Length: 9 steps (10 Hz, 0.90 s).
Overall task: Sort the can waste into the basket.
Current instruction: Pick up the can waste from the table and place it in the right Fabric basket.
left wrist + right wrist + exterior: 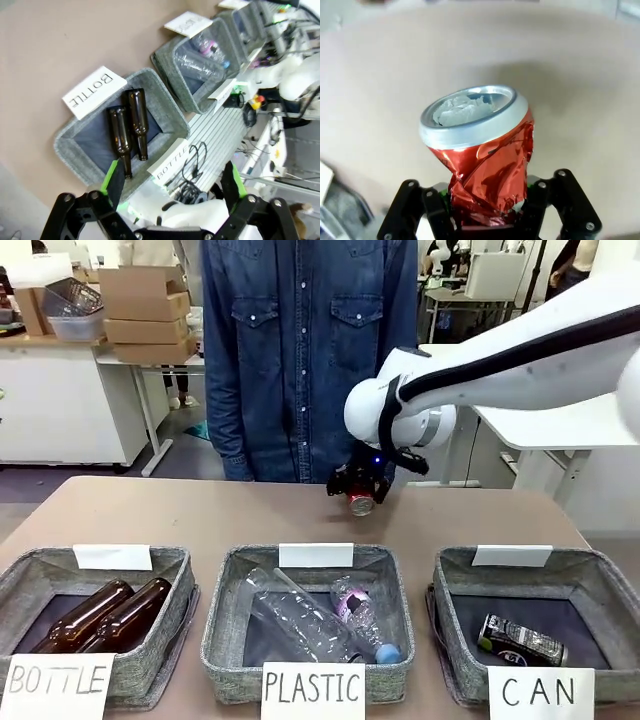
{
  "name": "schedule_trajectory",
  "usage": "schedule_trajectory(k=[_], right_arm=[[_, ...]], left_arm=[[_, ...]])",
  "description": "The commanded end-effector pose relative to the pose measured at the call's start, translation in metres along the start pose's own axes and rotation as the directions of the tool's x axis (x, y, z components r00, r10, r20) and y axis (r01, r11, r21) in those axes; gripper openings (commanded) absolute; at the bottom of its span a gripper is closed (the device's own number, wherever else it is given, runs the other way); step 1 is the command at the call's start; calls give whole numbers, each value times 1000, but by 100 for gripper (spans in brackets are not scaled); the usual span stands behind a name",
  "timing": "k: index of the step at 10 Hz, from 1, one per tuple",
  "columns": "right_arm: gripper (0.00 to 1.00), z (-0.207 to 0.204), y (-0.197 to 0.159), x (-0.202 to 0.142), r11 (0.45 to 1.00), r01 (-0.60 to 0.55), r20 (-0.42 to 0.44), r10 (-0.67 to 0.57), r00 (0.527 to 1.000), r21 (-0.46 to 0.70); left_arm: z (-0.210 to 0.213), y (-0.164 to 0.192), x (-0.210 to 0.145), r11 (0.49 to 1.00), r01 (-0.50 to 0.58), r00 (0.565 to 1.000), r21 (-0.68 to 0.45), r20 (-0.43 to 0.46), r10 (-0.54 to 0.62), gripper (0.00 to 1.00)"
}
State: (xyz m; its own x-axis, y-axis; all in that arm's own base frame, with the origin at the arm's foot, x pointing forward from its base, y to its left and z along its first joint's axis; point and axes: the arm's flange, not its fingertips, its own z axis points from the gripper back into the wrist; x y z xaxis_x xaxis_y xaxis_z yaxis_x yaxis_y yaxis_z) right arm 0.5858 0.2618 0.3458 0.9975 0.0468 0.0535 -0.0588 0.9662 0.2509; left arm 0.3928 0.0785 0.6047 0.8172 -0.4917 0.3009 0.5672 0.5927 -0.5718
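Right pincer (361,492) clamps the red can (361,504) mid-frame; the CAN basket (446,585) lies lower right (left pincer (175,187) gapes).

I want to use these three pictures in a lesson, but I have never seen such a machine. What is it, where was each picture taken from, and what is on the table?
Two white robot arms share a table with a person standing opposite. The front view looks across the table; the others come from wrist cameras. The right gripper is shut on a crushed red can, above the tabletop. The left gripper is open, above the BOTTLE basket with two brown bottles. The PLASTIC basket holds clear bottles; the CAN basket holds a silver-and-black can.
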Motion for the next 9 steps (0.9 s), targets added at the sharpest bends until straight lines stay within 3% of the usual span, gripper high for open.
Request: schedule_trajectory(k=[1,2,4,6,9], right_arm=[[0,89,-41,-111,989,-144,-84,147,986,47],[0,117,-58,-148,954,-276,-94,288,953,119],[0,148,-92,-200,939,-287,-125,313,941,186],[0,150,-115,-235,953,-230,-140,260,956,197],[0,140,-132,-251,967,-175,-126,200,972,184]], left_arm=[[1,0,-3,1000,17,1000,11,-3,-17,100],[1,0,-3,1000,17,1000,11,-3,-17,100],[1,0,-3,1000,17,1000,11,-3,-17,100],[1,0,-3,1000,17,1000,11,-3,-17,100],[1,0,-3,1000,17,1000,11,-3,-17,100]])
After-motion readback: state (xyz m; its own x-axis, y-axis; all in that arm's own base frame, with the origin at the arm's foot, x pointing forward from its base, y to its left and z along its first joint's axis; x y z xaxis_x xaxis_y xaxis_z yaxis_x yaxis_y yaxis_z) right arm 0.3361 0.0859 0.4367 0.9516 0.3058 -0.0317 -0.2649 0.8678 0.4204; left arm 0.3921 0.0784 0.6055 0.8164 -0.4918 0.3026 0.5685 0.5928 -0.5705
